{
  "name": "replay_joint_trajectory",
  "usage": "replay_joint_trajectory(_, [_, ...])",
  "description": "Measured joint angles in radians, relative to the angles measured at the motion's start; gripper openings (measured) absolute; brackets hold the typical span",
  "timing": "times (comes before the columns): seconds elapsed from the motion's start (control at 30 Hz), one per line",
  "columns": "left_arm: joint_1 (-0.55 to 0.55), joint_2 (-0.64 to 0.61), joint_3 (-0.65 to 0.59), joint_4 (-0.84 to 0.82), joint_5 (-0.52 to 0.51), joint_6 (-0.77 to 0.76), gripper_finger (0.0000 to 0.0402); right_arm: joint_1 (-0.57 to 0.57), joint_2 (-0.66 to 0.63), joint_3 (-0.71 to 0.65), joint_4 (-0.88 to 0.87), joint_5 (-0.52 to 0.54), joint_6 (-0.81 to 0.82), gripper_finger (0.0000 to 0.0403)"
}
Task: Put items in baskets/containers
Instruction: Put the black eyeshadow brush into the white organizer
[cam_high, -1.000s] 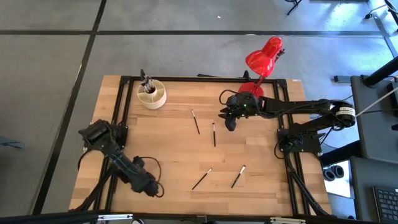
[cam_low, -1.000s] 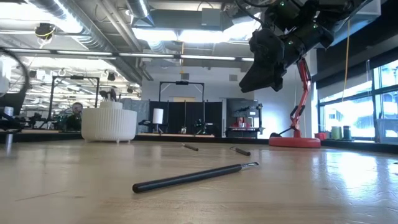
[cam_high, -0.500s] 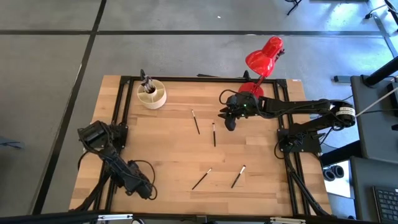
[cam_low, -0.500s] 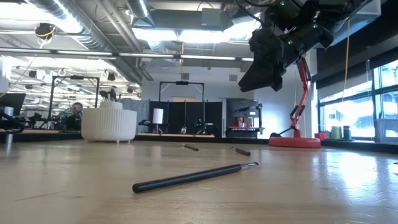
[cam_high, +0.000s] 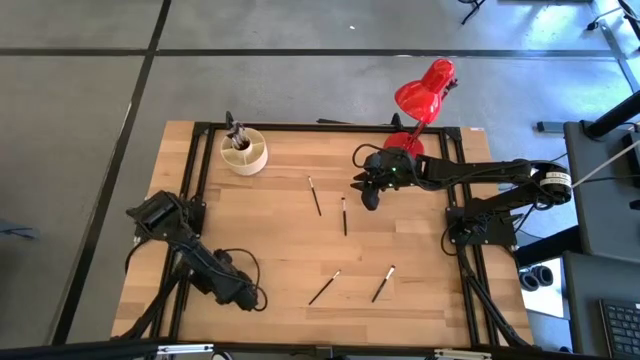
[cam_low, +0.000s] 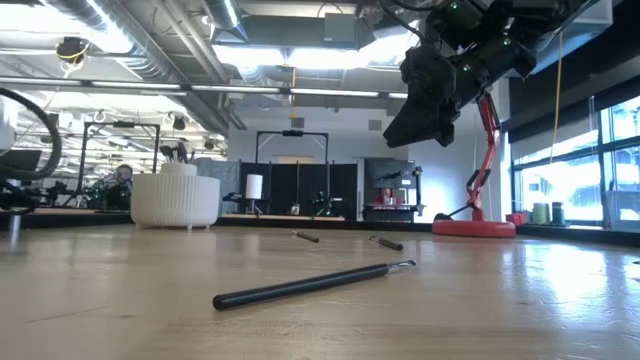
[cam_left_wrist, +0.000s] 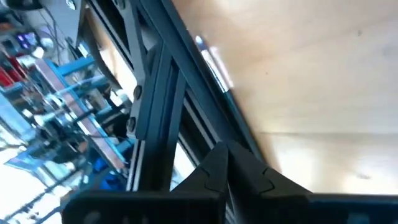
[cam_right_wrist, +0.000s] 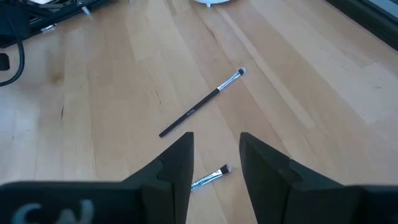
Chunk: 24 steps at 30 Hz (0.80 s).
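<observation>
A cream-white cup (cam_high: 244, 153) with several brushes standing in it sits at the table's far left; it also shows in the low view (cam_low: 175, 200). Five thin dark brushes lie flat on the wood: two mid-table (cam_high: 314, 195) (cam_high: 344, 215), two near the front (cam_high: 324, 287) (cam_high: 383, 283) and one along the left frame rail by my left gripper. My right gripper (cam_high: 368, 196) hovers open above the mid-table brushes, touching nothing. Its wrist view shows one brush (cam_right_wrist: 202, 102) ahead and another (cam_right_wrist: 211, 178) below its fingers. My left gripper (cam_high: 248, 299) is shut and empty, low over the table's near left.
A red desk lamp (cam_high: 425, 92) stands on its base (cam_low: 475, 228) at the far right, just behind my right gripper. A black metal frame (cam_left_wrist: 155, 93) runs along the table's left edge, close to my left gripper. Bare wood lies between the brushes.
My left gripper swung a little toward the table's left edge and then came back toward the right, ending close to where it began, still shut. My right gripper and the brushes have kept still.
</observation>
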Motion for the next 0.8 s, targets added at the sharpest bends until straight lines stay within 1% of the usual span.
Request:
replay_joint_trajectory(0.27, [-0.012, 0.003, -0.036, 0.076, -0.004, -0.130, 0.0003, 0.000, 0.000, 0.000, 0.000, 0.000, -0.003, 0.0129])
replay_joint_trajectory(0.4, [-0.035, 0.003, -0.065, 0.105, 0.000, -0.167, 0.0003, 0.000, 0.000, 0.000, 0.000, 0.000, -0.004, 0.0129])
replay_joint_trajectory(0.53, [-0.065, 0.003, -0.094, 0.104, 0.034, -0.196, 0.0003, 0.000, 0.000, 0.000, 0.000, 0.000, -0.003, 0.0129])
replay_joint_trajectory(0.8, [-0.104, 0.000, -0.102, 0.139, 0.034, -0.286, 0.0003, 0.000, 0.000, 0.000, 0.000, 0.000, -0.003, 0.0129])
